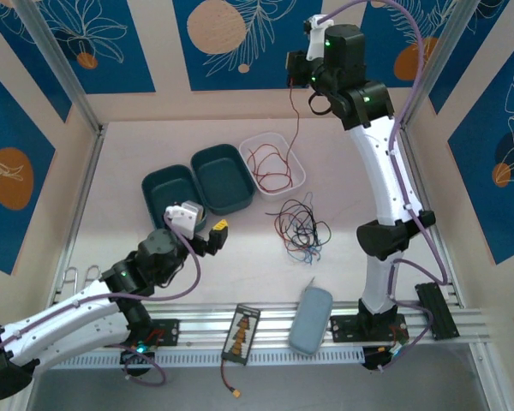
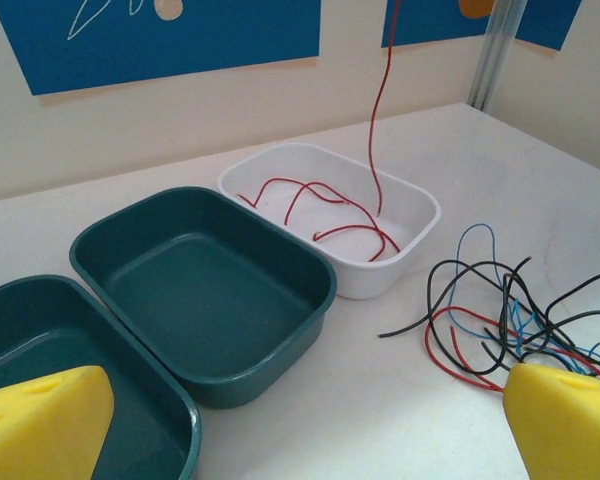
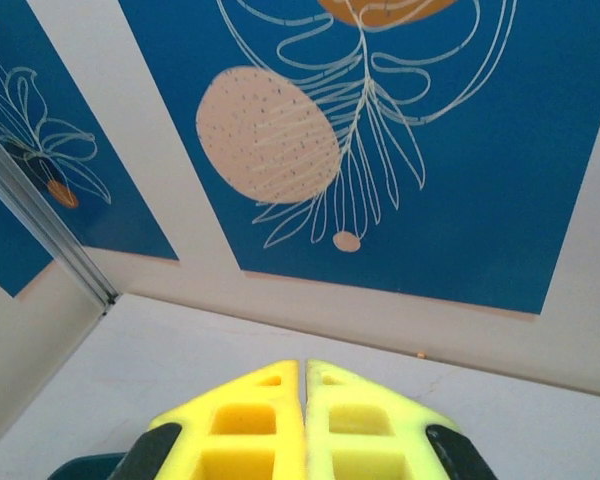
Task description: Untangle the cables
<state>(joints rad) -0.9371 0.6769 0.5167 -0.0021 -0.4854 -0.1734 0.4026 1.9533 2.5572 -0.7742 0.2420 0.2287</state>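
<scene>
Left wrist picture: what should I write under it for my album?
A red wire dangles into the white tray beside two green trays, with tangled cables waiting on the table.

I could read no text, label, brand or number anywhere. The dark card (image 1: 241, 332) on the near rail, just left of the grey case (image 1: 311, 319), bore small orange marks, too small for me to make out. The blue wall panels (image 1: 240, 34), far beyond the case, carried drawn leaves and discs, no lettering.
</scene>
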